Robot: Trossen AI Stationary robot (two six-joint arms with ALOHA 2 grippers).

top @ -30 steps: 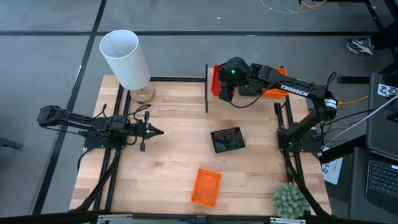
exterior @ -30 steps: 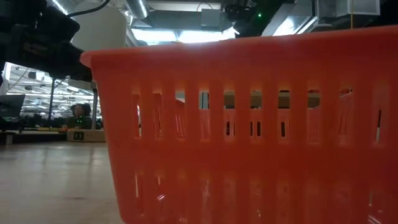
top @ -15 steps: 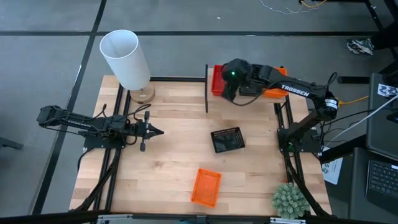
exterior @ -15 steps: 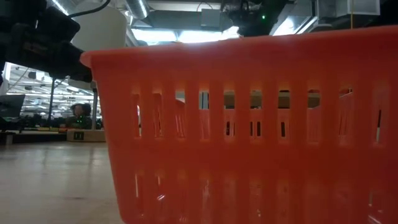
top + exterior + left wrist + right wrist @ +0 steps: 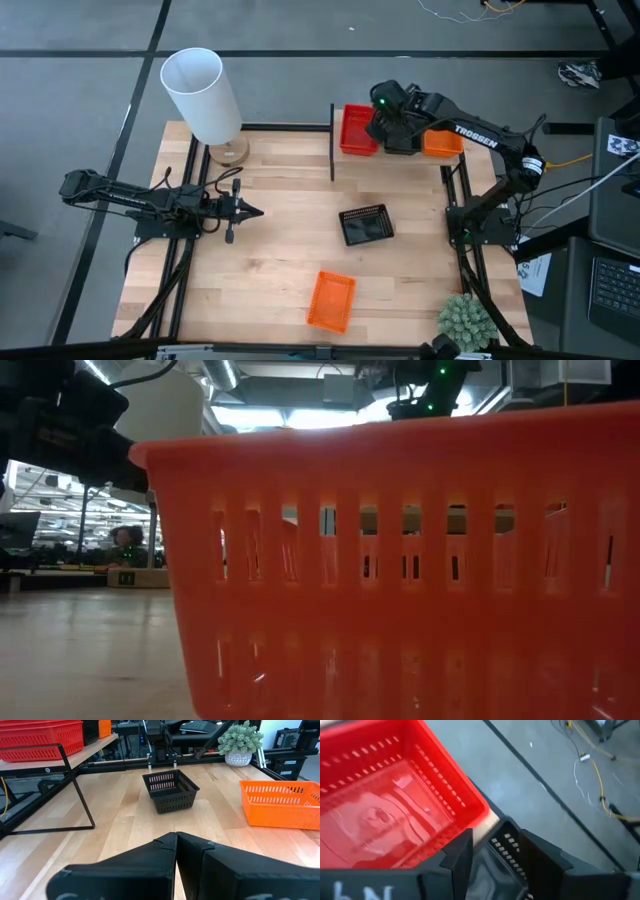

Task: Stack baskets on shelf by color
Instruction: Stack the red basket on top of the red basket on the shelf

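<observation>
The right pincer (image 5: pixel 392 118) is hovering over the shelf (image 5: pixel 405 155), fingers spread; the black basket (image 5: pixel 364 225) is lying toward six o'clock, nearer this arm.

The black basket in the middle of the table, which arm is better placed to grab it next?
Probably the left. The left gripper waits low over the table, pointing at the black basket with nothing between them. The right gripper is up at the shelf by the red basket.
</observation>
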